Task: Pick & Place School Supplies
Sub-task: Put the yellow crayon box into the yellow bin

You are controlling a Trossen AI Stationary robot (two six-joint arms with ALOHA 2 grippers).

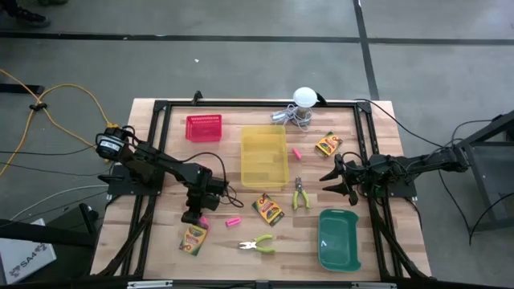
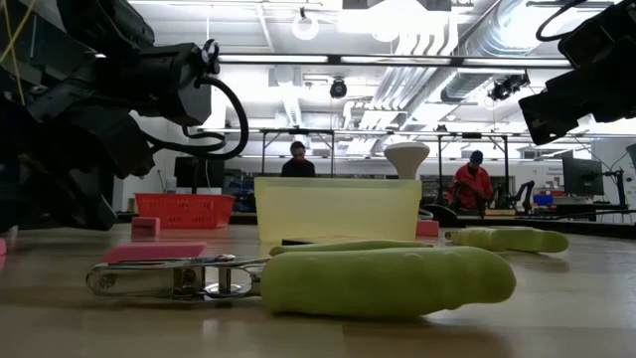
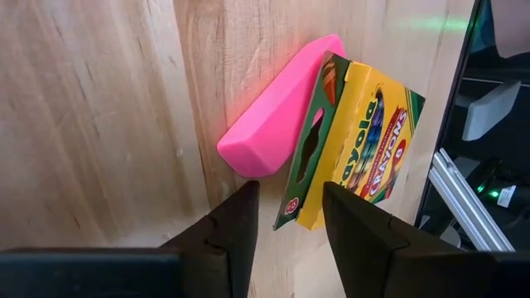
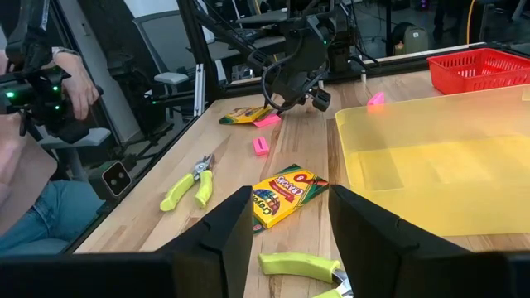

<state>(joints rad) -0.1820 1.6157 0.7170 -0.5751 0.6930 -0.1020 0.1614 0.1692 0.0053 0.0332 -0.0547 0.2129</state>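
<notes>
Crayon box, small and made of yellow-and-green card (image 3: 356, 141), lies flat near the front left of the wooden counter (image 1: 161, 241), and a pink eraser block (image 3: 277, 112) lies touching its side. The left gripper (image 3: 290, 236) hangs right above the two, and its jaws are apart with nothing in them. I think the step in hand is picking up one of these two, but I cannot tell which one.

For the next move, the jaws need to come straight down with one finger on each side of just one thing. The box and the eraser touch, so a finger could push the other one away or grab both. A small turn or shift first may help.

The right gripper (image 4: 290, 240) waits over the right side of the counter, jaws apart and empty too. Near it lie another crayon box (image 4: 286, 192) and pliers with yellow-green handles (image 4: 189, 184).

Farther out sit a clear yellow plastic bin (image 1: 265, 156), a red mesh basket (image 1: 203, 128) and a green tray (image 1: 338, 239). More crayon boxes, erasers and a second pair of pliers are not yet put away, so the job looks far from done.
</notes>
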